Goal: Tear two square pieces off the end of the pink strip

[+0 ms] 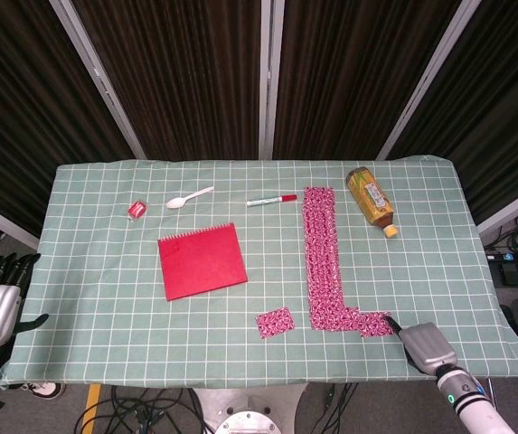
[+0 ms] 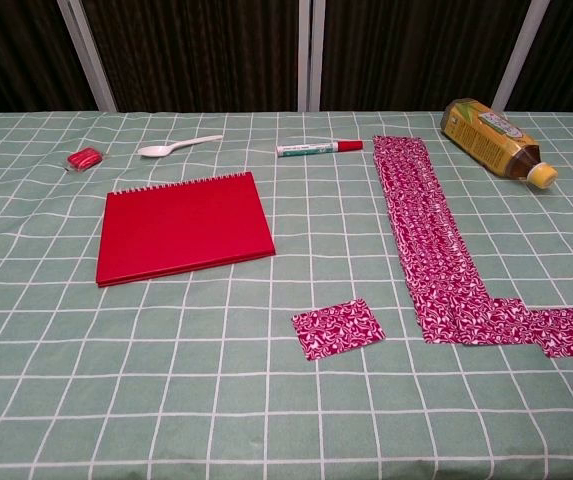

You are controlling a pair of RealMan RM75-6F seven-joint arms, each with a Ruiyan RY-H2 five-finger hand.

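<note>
The pink strip (image 1: 322,255) lies down my table (image 1: 105,271). One torn square (image 1: 275,322) sits beside its near end. My right hand (image 1: 426,344) touches the second piece (image 1: 374,324); I cannot tell if it grips. Next, I pull it off.

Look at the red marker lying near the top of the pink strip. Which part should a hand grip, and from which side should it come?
Probably the white barrel of the red marker, from above. It lies flat on the tablecloth, crosswise to the robot, so fingers could close across its narrow width. Its capped end nearly reaches the pink strip, so mid-barrel leaves more room.
</note>
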